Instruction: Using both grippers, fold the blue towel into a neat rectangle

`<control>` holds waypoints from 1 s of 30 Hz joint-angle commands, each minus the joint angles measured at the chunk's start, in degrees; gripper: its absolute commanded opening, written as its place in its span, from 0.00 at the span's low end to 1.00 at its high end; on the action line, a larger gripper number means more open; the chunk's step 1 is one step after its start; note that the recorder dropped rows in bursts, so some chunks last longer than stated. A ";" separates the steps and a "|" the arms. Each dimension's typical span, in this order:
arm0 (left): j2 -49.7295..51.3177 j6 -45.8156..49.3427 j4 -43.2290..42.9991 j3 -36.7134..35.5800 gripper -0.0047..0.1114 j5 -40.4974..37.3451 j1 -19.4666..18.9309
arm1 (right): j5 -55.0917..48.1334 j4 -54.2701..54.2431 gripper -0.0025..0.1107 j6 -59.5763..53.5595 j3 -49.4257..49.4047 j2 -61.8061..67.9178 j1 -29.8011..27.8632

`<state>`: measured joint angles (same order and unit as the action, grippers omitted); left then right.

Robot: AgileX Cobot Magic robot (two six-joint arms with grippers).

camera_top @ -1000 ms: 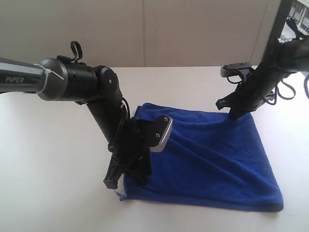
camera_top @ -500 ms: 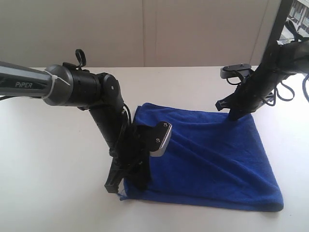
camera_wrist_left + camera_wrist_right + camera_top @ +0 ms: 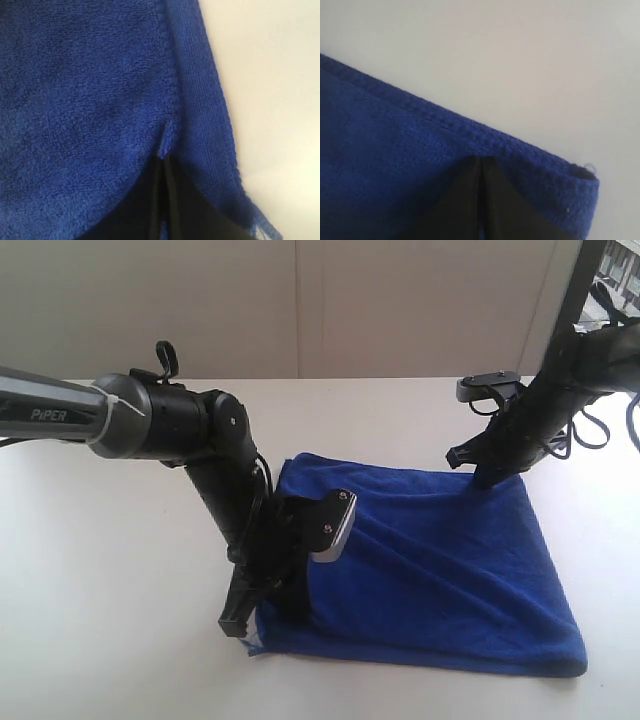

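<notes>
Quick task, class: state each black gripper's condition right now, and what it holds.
Left gripper: closed, pinching the hem of the royal-blue microfibre towel.
Right gripper: closed, pinching the same towel's edge near a corner.

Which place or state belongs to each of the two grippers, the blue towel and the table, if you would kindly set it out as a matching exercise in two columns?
Column one:
1. left gripper
2. right gripper
3. blue towel
4. table

Column two:
A. pale surface lying under the cloth
B. jaws shut on the cloth's far right corner, as the exterior view shows it
C. spread out, with soft wrinkles across it
D. jaws shut on the hem by the near left corner, as the exterior view shows it

Pairs: 1-D, 2-B, 3-C, 4-A
</notes>
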<state>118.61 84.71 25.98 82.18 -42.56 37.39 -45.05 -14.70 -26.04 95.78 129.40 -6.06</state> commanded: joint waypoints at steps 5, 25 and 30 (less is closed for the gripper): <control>-4.58 -0.47 -0.31 -0.49 0.04 -7.87 0.04 | 0.47 -0.06 0.02 -0.76 0.31 0.10 -0.29; -4.16 -0.57 -2.12 -5.48 0.17 -5.66 0.04 | 0.21 -0.29 0.02 -0.76 0.31 0.10 -0.29; -4.61 -0.96 2.27 -5.48 0.61 -5.70 0.04 | 0.60 -0.27 0.02 -0.76 0.42 -0.02 -0.29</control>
<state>114.68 84.27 25.88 77.09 -47.02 37.39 -44.95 -14.87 -26.17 95.78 129.40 -6.06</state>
